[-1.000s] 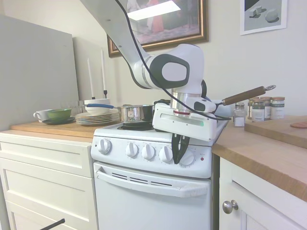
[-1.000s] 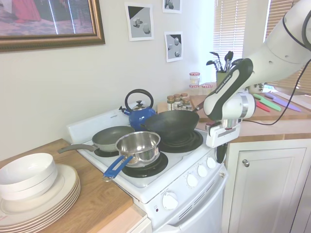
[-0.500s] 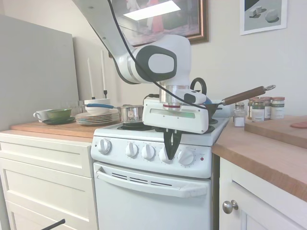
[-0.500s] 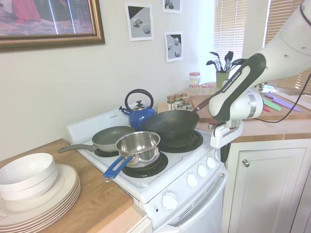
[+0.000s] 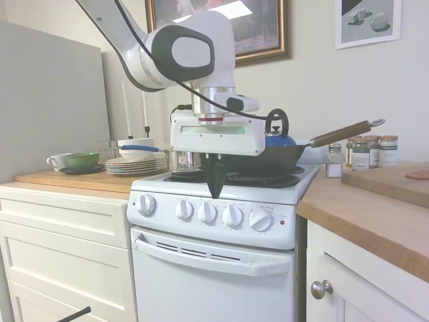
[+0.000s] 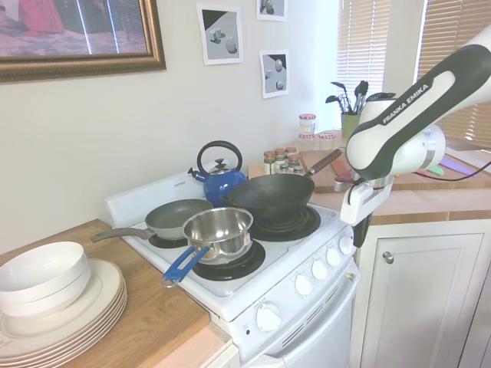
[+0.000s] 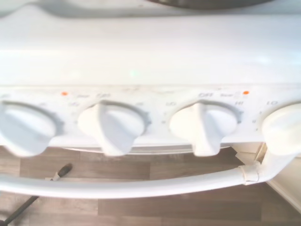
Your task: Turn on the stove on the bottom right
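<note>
We are looking at a kitchen where the stove [image 5: 214, 221] is standing between wooden countertops [image 5: 375, 208], under a framed picture [image 5: 265, 30]. The gripper [image 5: 216, 181] is hanging in front of the stove's upper edge, above the knobs [image 5: 231, 216], its fingers pressed together and holding nothing. The second exterior view is showing us a steel pot [image 6: 219, 230], wok [image 6: 270, 195] and blue kettle [image 6: 219, 178]; the wrist view is showing knobs, close and blurred.

The claw [image 6: 360, 231] hangs over the stove [image 6: 299, 268] front's middle, touching no knob.
</note>
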Robot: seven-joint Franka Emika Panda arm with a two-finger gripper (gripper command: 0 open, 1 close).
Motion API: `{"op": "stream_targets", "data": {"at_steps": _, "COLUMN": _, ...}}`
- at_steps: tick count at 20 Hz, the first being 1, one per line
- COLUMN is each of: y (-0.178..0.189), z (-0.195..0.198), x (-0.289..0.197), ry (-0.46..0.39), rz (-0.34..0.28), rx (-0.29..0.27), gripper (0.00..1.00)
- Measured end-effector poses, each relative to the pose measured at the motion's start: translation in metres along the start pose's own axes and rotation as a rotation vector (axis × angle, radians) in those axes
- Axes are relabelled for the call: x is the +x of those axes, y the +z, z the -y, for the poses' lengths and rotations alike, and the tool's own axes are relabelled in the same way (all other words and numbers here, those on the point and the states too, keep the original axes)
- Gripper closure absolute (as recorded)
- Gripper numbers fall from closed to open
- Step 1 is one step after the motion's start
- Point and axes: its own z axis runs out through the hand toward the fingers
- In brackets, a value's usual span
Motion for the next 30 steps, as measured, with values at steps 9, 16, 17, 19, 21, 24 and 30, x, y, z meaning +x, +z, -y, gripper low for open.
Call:
{"op": "stream_targets", "data": {"at_steps": 9, "y": -0.026, "z": 0.019, "x": -0.017, "ry": -0.013, "rz": 0.007, "rx": 0.001, "gripper": 0.0}}
{"op": "stream_targets", "data": {"at_steps": 16, "y": -0.055, "z": 0.03, "x": -0.029, "ry": -0.009, "rz": -0.015, "rx": 0.023, "gripper": 0.0}}
{"op": "stream_targets", "data": {"at_steps": 17, "y": -0.056, "z": 0.03, "x": -0.029, "ry": -0.007, "rz": -0.015, "rx": 0.025, "gripper": 0.0}}
{"op": "stream_targets", "data": {"at_steps": 19, "y": -0.056, "z": 0.03, "x": -0.029, "ry": -0.002, "rz": -0.013, "rx": 0.028, "gripper": 0.0}}
{"op": "stream_targets", "data": {"at_steps": 21, "y": -0.056, "z": 0.031, "x": -0.03, "ry": 0.001, "rz": -0.011, "rx": 0.03, "gripper": 0.0}}
{"op": "stream_targets", "data": {"at_steps": 24, "y": -0.057, "z": 0.031, "x": -0.03, "ry": 0.004, "rz": -0.01, "rx": 0.032, "gripper": 0.0}}
{"op": "stream_targets", "data": {"at_steps": 30, "y": -0.059, "z": 0.03, "x": -0.03, "ry": 0.014, "rz": -0.012, "rx": 0.044, "gripper": 0.0}}
